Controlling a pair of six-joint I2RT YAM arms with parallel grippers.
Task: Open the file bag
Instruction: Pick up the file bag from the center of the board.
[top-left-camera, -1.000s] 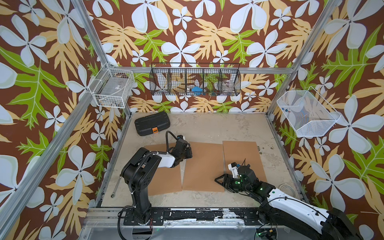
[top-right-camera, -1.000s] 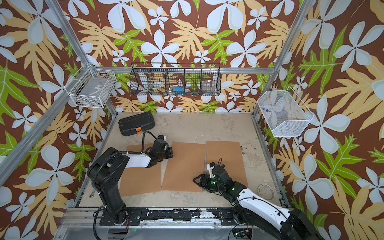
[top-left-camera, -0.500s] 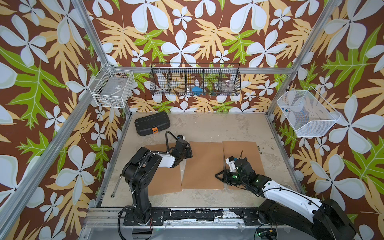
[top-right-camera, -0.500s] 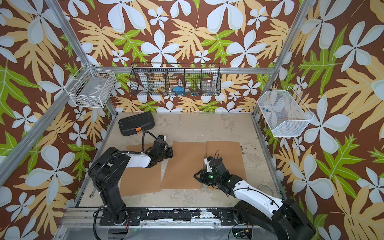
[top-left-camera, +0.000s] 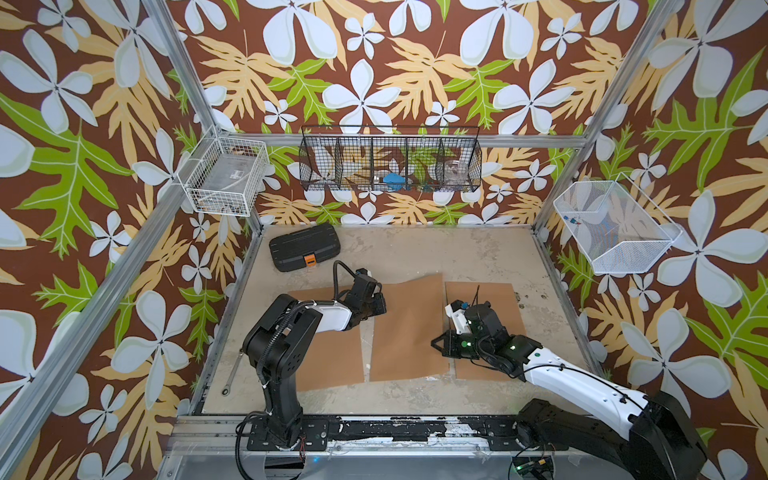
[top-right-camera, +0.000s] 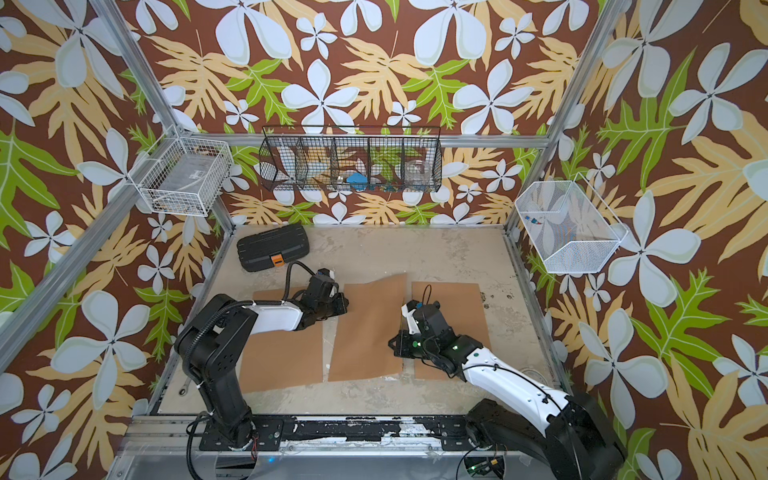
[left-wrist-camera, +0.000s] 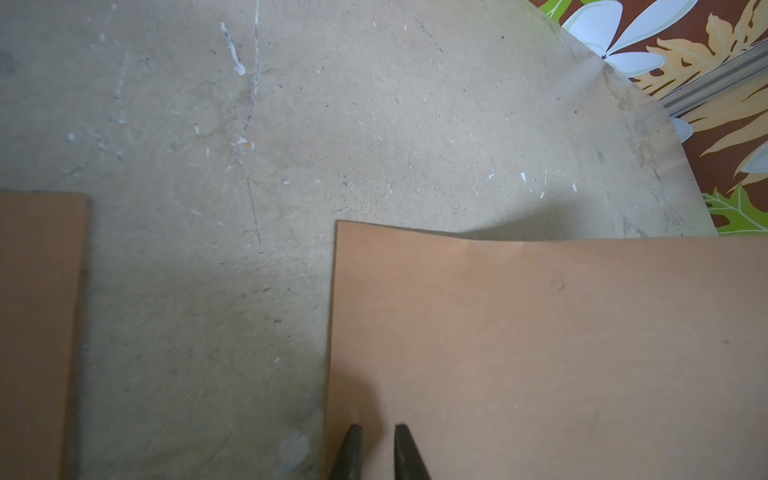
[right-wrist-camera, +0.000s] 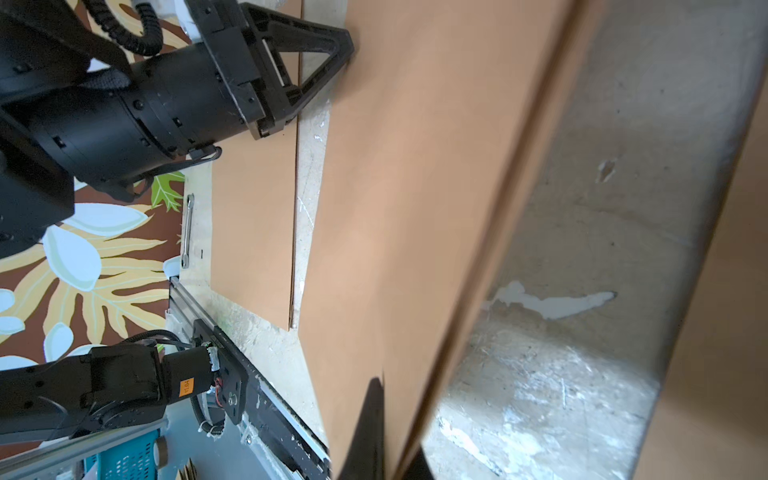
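Note:
The file bag (top-left-camera: 405, 328) (top-right-camera: 365, 328) is the middle one of three flat brown sheets on the table. My right gripper (top-left-camera: 438, 345) (top-right-camera: 395, 345) is shut on its right edge. In the right wrist view one finger (right-wrist-camera: 374, 415) lies on top of the bag (right-wrist-camera: 395, 187) and the other sits under the lifted edge. My left gripper (top-left-camera: 378, 302) (top-right-camera: 340, 305) rests at the bag's far left corner. In the left wrist view its fingertips (left-wrist-camera: 353, 434) stand a little apart over the brown surface (left-wrist-camera: 540, 332), with nothing between them.
A second brown sheet (top-left-camera: 328, 353) lies to the left under the left arm and a third (top-left-camera: 490, 299) to the right under the right arm. A black tool case (top-left-camera: 304, 247) sits at the back left. A wrench (top-left-camera: 230, 376) lies along the left rail. Wire baskets hang on the walls.
My right gripper has moved forward onto the bag's right edge and shut on it. My left gripper's jaws have parted slightly; that arm has stayed in place.

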